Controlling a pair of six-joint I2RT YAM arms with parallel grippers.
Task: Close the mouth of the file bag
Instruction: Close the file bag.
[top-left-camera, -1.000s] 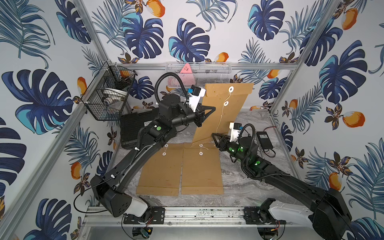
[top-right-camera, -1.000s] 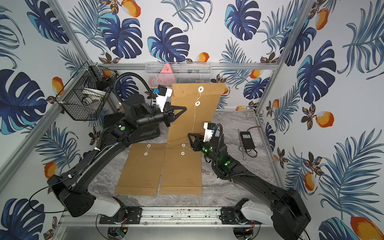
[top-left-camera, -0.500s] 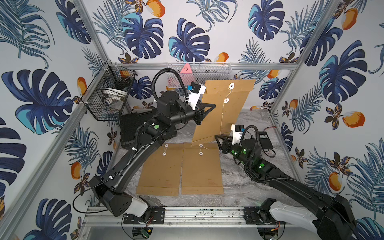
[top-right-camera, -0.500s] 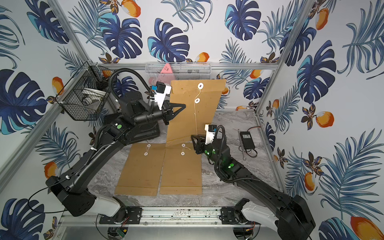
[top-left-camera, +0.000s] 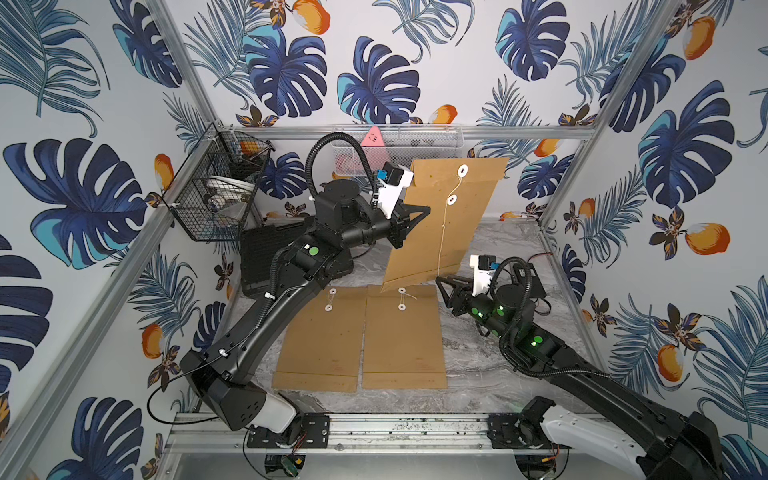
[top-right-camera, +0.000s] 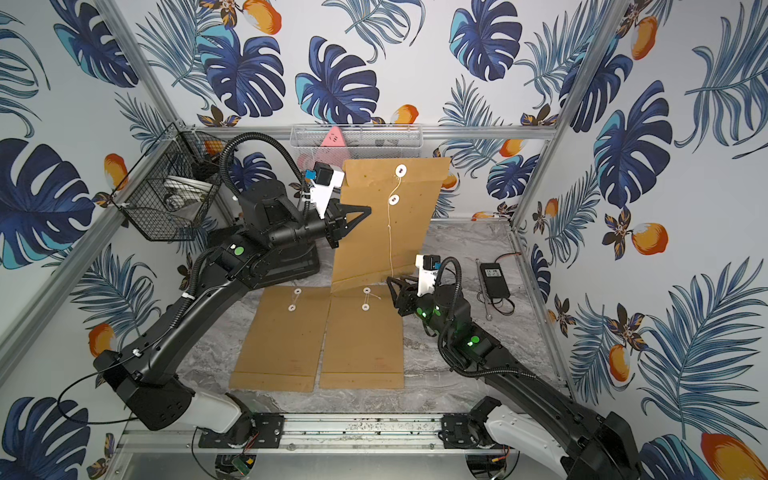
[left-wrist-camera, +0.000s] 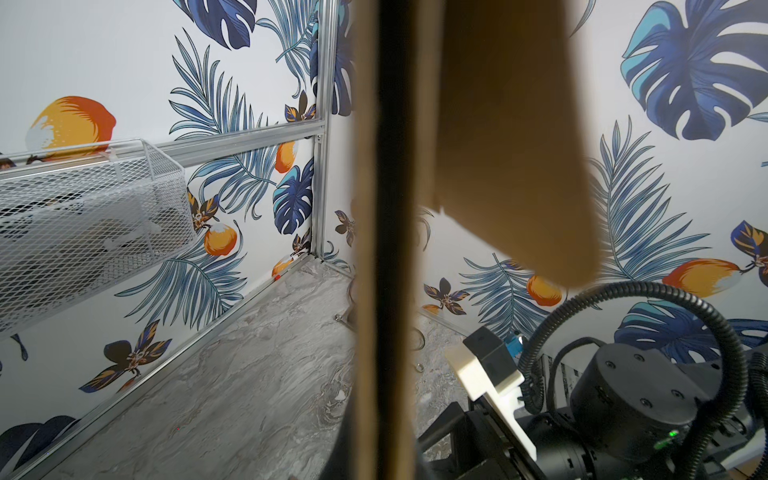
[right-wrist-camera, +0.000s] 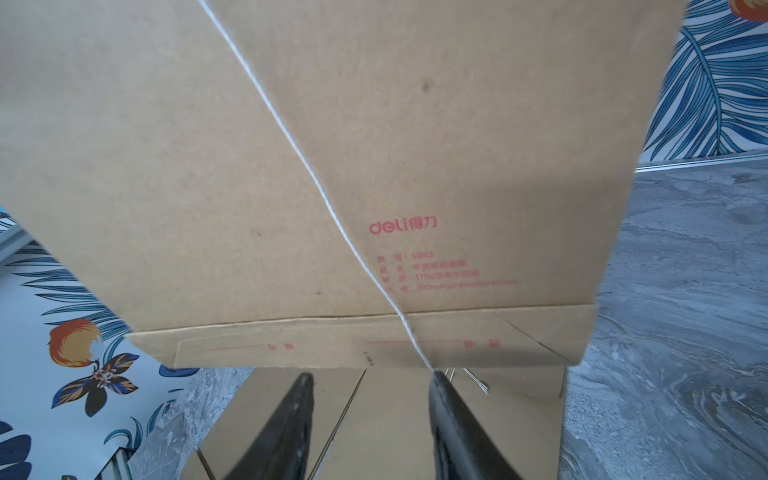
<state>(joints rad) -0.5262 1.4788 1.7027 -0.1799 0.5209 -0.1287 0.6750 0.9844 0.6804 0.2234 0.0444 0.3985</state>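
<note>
A brown paper file bag (top-left-camera: 449, 224) (top-right-camera: 386, 232) hangs upright over the back of the table, flap folded at the top. My left gripper (top-left-camera: 422, 212) (top-right-camera: 365, 210) is shut on its left edge. In the left wrist view the bag (left-wrist-camera: 386, 208) shows edge-on. A white string (top-left-camera: 442, 241) runs from the lower white disc (top-left-camera: 451, 200) down to my right gripper (top-left-camera: 441, 284) (right-wrist-camera: 370, 382). That gripper sits just under the bag's bottom edge (right-wrist-camera: 374, 349), open. The string (right-wrist-camera: 316, 183) ends at the tip of one of the fingers (right-wrist-camera: 436, 382); nothing lies between the jaws.
Two more file bags (top-left-camera: 320, 336) (top-left-camera: 403, 336) lie flat side by side under the hanging one. A black wire basket (top-left-camera: 216, 191) hangs on the left wall, and a white mesh tray (top-left-camera: 399, 145) on the back wall. A black box (top-left-camera: 266, 257) stands behind the left arm. A power adapter (top-right-camera: 492, 278) lies at the right.
The left arm has held the file bag nearly still. My right gripper has shifted a little to the right under the bag, jaws still apart.
</note>
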